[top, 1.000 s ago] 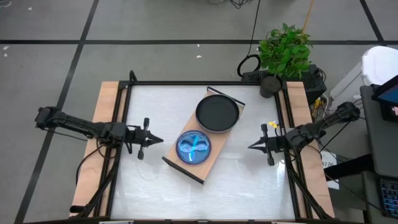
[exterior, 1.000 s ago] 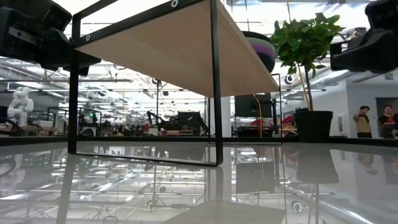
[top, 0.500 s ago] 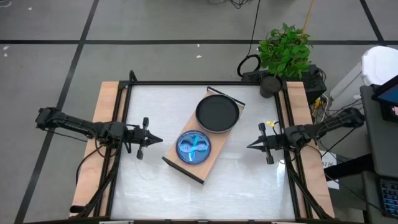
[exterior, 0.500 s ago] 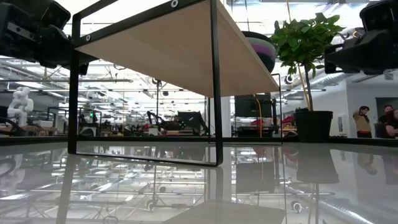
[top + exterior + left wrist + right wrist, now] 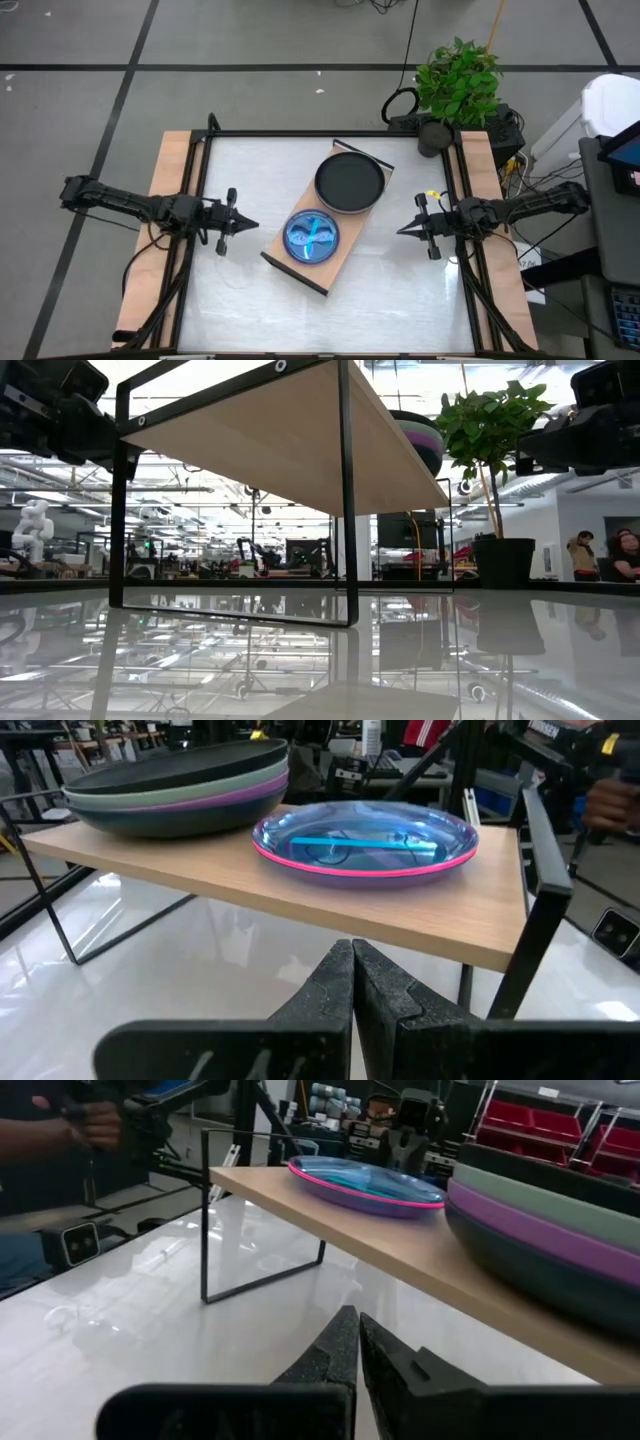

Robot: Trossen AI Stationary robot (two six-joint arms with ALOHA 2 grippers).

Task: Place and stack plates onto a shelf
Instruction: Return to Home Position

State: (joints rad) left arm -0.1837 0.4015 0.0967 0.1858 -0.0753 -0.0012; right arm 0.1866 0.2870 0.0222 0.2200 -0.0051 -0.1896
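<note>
Finds the big plates (image 5: 349,181) and the small plates (image 5: 312,236) stacked on the shelf (image 5: 300,272), between left jaws and right jaws (both clenched, empty); seems done, bar homing.

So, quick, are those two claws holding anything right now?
Left gripper: shut, empty, left of the shelf.
Right gripper: shut, empty, right of it.
</note>
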